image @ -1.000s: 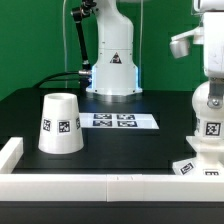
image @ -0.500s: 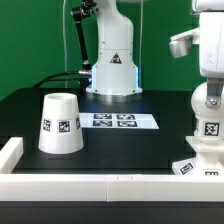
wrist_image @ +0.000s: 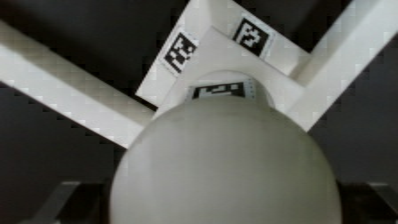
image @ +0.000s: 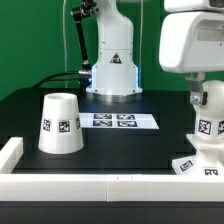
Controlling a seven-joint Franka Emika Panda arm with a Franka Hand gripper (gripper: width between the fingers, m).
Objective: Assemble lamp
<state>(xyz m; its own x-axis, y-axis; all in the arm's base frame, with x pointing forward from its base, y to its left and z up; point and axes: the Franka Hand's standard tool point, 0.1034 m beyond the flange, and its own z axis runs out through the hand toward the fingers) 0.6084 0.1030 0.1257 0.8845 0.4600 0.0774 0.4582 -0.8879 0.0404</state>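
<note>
The ball-shaped bulb (image: 208,118) stands upright on the flat square base (image: 196,167) at the exterior view's right. The gripper (image: 203,98) hangs straight over the bulb's top, its big white hand filling the upper right. In the wrist view the bulb (wrist_image: 217,160) fills the space between the fingers (wrist_image: 64,202), and the jaws are closed on it. The base (wrist_image: 228,42) shows beyond the bulb. The cone shade (image: 60,123) stands wide end down at the exterior view's left, apart from the gripper.
The marker board (image: 118,121) lies flat in the middle of the black table. A white wall (image: 100,186) runs along the front edge with a corner at the left. The arm's pedestal (image: 112,65) stands at the back.
The white hand has turned above the bulb and now looks much larger, covering the upper right. The bulb has turned with the hand; the base and shade have not moved.
</note>
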